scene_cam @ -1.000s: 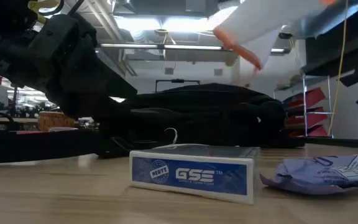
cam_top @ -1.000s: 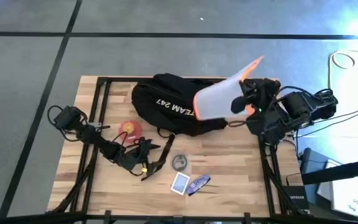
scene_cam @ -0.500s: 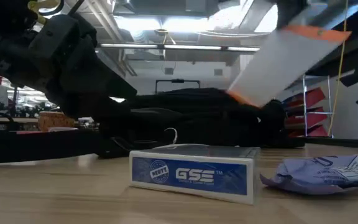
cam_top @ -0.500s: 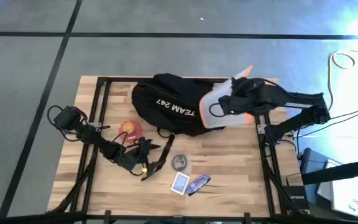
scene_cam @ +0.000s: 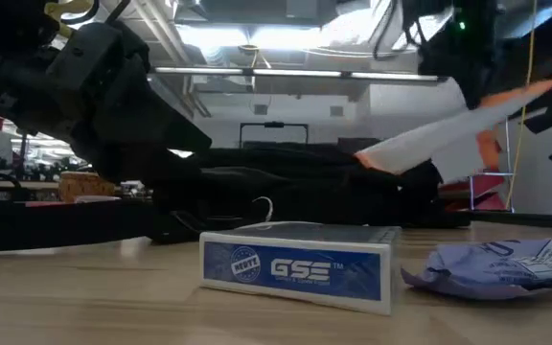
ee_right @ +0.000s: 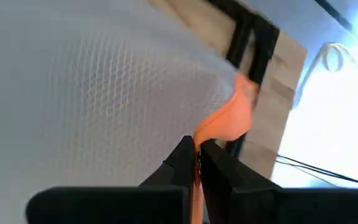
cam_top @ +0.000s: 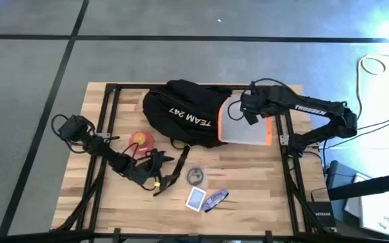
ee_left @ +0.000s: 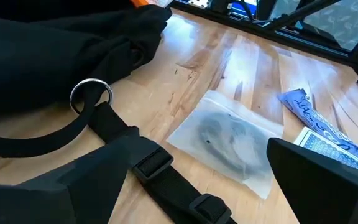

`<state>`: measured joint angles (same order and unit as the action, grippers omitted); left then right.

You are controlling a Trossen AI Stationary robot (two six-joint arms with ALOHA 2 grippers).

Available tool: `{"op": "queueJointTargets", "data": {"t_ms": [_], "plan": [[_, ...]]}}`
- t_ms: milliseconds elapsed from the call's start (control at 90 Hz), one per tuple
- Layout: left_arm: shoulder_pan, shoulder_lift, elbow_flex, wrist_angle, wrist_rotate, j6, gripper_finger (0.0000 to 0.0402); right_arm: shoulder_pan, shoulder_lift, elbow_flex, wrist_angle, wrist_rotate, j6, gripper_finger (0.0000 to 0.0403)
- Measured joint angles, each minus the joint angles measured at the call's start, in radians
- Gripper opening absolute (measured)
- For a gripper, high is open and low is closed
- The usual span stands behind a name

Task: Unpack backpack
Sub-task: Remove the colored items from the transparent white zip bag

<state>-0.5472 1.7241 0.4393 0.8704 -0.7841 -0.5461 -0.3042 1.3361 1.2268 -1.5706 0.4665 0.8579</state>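
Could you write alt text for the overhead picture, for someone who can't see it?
The right claw holds a white mesh pouch beside a black backpack on a wooden table. The left claw hovers near small items.

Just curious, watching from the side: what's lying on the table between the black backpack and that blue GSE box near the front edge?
In the high view, a clear plastic bag with something dark inside lies between the backpack and the blue box, along with bare wood.

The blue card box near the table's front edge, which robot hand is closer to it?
Left. The left gripper hovers above the table, to the left of the blue card box. The right gripper is farther back, by the backpack, pinching a white mesh pouch.
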Motion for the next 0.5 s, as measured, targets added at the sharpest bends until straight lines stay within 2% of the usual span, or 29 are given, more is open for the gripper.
{"op": "queueJointTargets", "data": {"t_ms": [256,500], "plan": [[0.0,0.0,0.0,0.0,0.0,0.001,0.0363,-0.004,0.0,-0.158,0.001,0.023,0.001,0.002],[0.0,0.0,0.0,0.0,0.023,0.001,0.0363,-0.003,0.0,-0.178,0.04,0.069,-0.037,0.0086]]}}
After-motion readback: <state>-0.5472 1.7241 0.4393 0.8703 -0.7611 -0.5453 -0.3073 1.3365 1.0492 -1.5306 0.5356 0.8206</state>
